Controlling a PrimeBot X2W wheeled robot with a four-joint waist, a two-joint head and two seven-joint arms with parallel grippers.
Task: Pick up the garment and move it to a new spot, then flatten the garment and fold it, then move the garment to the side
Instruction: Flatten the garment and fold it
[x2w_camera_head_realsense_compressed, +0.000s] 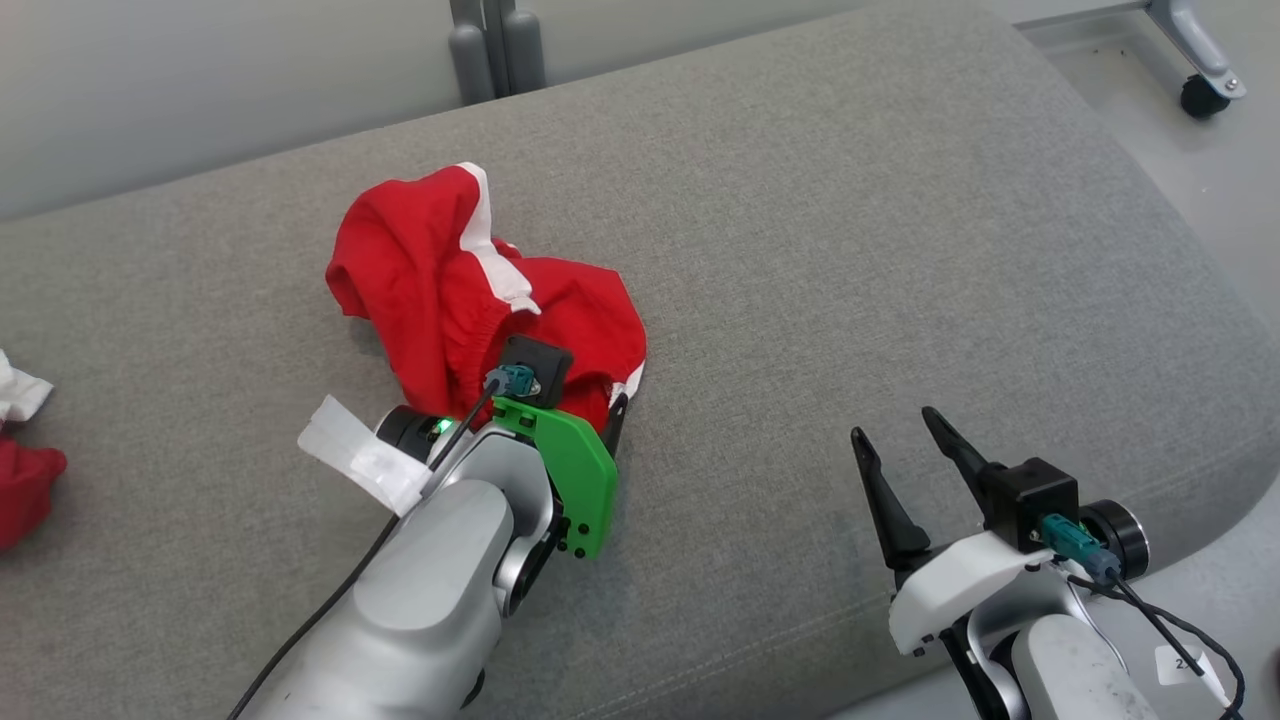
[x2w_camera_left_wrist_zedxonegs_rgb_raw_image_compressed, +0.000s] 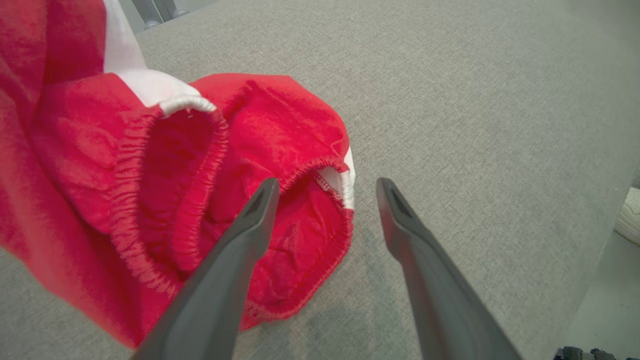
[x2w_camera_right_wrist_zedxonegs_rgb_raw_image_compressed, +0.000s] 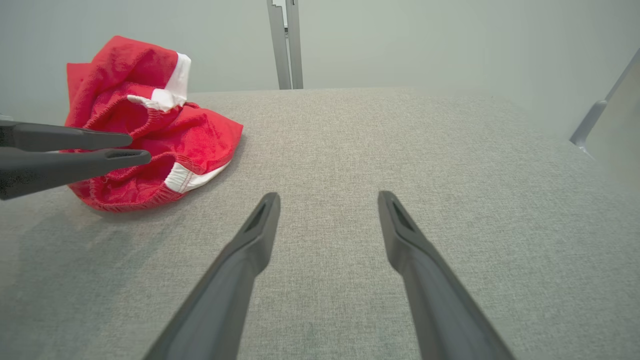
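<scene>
Near the middle of the grey woven-fabric cushion, the crumpled red garment with white stripes and elastic hems lies in a heap. The left end effector is at its near edge, its 2 fingers spread, 1 over a hem opening and 1 over bare fabric, pinching nothing. The right end effector is well apart to the right, also spread and empty. Another red-and-white cloth lies at the cushion's left edge.
</scene>
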